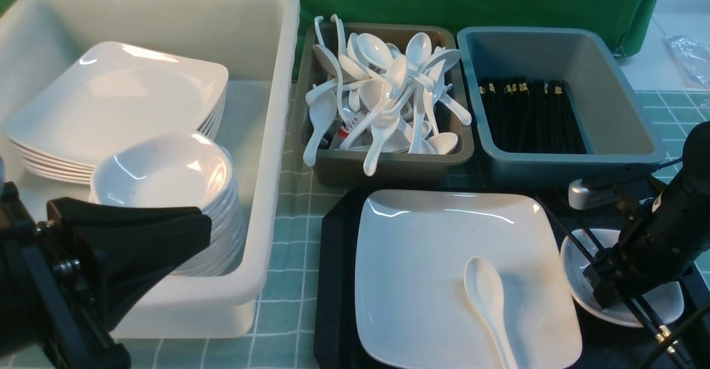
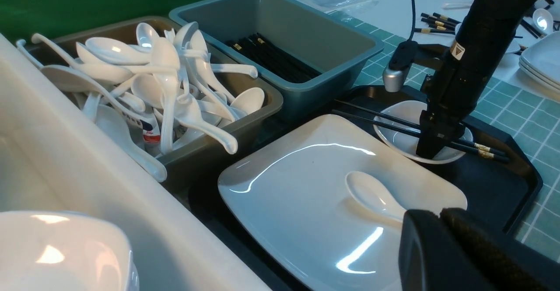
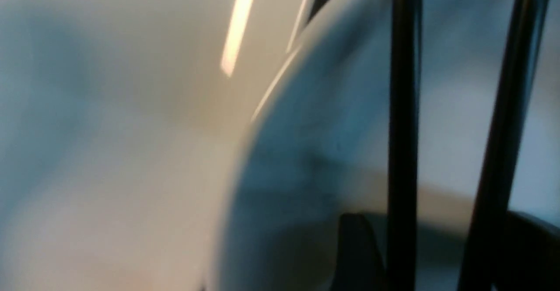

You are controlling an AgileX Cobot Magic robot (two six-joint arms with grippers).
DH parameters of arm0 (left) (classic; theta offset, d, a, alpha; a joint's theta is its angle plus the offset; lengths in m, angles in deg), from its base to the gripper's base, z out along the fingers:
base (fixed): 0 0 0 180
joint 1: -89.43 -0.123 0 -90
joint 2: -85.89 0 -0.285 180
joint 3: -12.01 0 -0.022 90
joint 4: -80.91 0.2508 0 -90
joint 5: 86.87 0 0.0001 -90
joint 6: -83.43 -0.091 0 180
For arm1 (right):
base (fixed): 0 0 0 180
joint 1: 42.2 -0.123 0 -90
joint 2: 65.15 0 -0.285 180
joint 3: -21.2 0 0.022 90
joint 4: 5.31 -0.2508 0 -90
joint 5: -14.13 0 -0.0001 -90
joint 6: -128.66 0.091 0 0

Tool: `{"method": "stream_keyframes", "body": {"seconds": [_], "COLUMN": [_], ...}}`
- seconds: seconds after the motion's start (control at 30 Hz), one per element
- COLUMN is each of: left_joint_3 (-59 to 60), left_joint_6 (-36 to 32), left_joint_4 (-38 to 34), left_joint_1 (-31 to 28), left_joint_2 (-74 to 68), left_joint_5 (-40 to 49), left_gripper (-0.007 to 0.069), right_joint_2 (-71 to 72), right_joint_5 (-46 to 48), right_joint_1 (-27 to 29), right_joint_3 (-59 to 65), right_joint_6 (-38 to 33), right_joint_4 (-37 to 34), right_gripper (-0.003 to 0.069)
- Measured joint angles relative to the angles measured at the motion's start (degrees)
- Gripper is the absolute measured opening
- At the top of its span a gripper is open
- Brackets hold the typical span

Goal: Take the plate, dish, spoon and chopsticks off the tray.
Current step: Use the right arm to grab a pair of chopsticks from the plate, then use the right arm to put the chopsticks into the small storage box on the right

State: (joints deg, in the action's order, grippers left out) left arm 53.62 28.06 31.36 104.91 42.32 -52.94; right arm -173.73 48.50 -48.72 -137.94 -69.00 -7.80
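Green checked cloth (image 1: 288, 247) covers the table. On it sits the tray (image 1: 333, 280), carrying the plate (image 1: 421, 269) with the spoon (image 1: 488, 297) lying on it and the dish (image 1: 574, 252) at its right. 2 chopsticks (image 3: 402, 107) lie across the dish, slightly apart. The right gripper (image 2: 431, 151) reaches down into the dish, jaws apart and straddling both sticks. The left gripper (image 1: 205, 227) hangs pressed together and empty by the white tub (image 1: 277, 136). On closing, 1 stick could likely roll free, or a fingertip might catch the glossy dish and tip it.
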Motion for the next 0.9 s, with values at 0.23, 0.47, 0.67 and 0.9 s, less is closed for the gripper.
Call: {"method": "stream_keyframes", "body": {"seconds": [0.23,0.47,0.67,0.9], "left_joint_3": [0.0,0.0,0.0,0.0], "left_joint_6": [-0.3,-1.3,-3.5,-6.0], "left_joint_4": [0.2,0.4,-2.3,-3.3], "left_joint_1": [0.0,0.0,0.0,0.0], "left_joint_2": [0.0,0.0,0.0,0.0], "left_joint_5": [0.0,-2.2,-8.0,-8.2], "left_gripper": [0.0017,0.0017,0.0017,0.0017], "right_joint_2": [0.2,8.0,10.0,-5.0], "right_joint_5": [0.5,6.9,-4.7,-15.6], "right_joint_1": [0.0,-1.6,-2.6,-1.7], "right_joint_3": [0.0,-1.7,-12.6,-33.6], "right_joint_6": [-4.7,-14.1,-10.5,-1.3], "right_joint_4": [0.1,-1.4,-15.7,-19.2], "right_gripper": [0.0120,0.0123,0.0123,0.0123]}}
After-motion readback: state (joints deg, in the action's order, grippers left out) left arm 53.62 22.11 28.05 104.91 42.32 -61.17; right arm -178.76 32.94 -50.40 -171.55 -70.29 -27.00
